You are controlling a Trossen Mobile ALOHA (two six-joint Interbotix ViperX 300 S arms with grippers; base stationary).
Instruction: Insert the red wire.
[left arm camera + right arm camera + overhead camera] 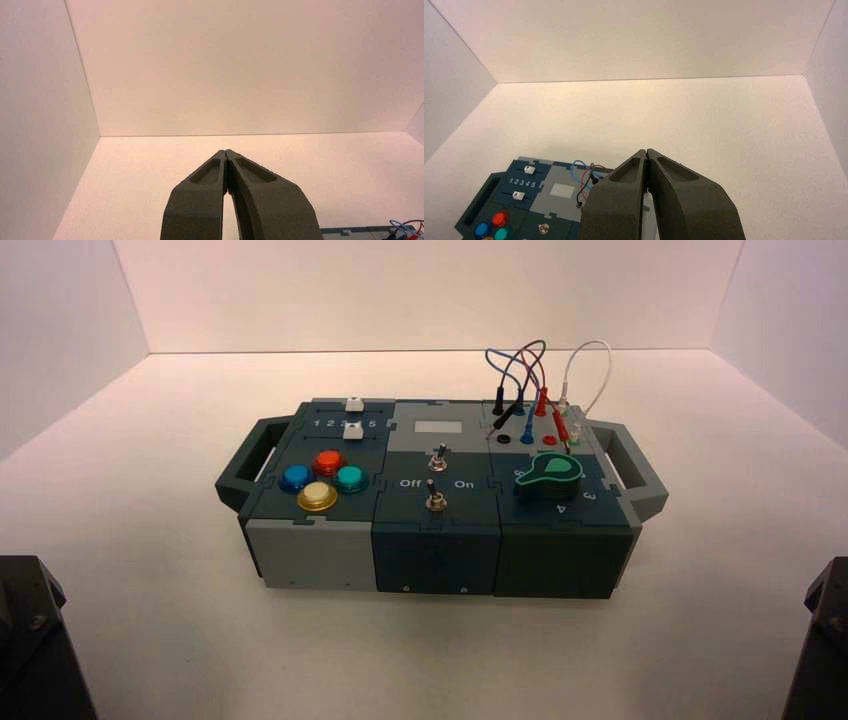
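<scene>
The left hand [226, 152] waits near the bench's [420, 660] near left corner, its fingers closed together on nothing, and over to its right sits the box [435, 555], with the blue, red, yellow and green buttons [350, 479] and two white sliders [353, 430] on its left part, then two metal toggle switches [437, 498] in the middle. Farther right, at the box's far right, the red wire [543, 378] loops up among blue, black and clear-plugged wires [607, 365], one red plug [542, 402] standing at the back row and the other [560, 426] leaning above the green knob [549, 470]. Off at the near right, the right hand [647, 151] hangs likewise, shut and empty.
</scene>
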